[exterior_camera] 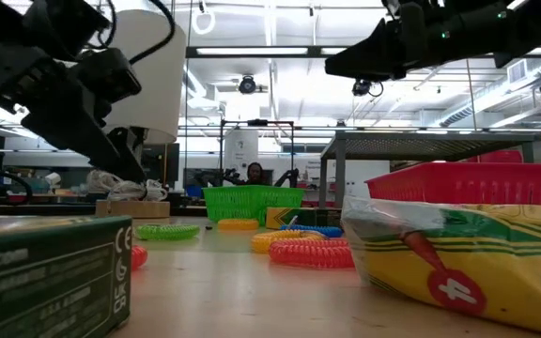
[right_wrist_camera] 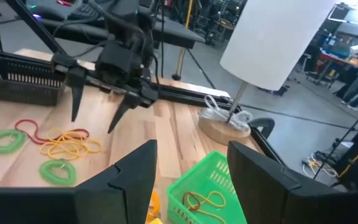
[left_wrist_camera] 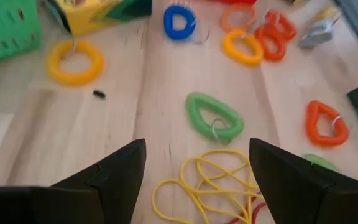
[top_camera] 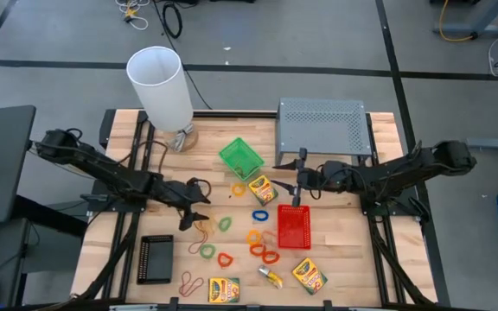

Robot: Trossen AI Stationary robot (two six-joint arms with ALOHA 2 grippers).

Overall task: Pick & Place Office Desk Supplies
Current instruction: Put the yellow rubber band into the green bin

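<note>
Hovering over the rubber bands [left_wrist_camera: 207, 186], left gripper [top_camera: 193, 210] spread wide, empty; right gripper [top_camera: 299, 188] open, empty, facing the green tray [top_camera: 239, 157].

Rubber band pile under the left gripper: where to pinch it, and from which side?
Come straight down from above. The rubber band pile lies flat on the table as thin tangled loops, so side approaches catch nothing. Pinch the dense middle where strands overlap. The left gripper is open and straddles it. The green loop band lies close by; avoid it.
</note>
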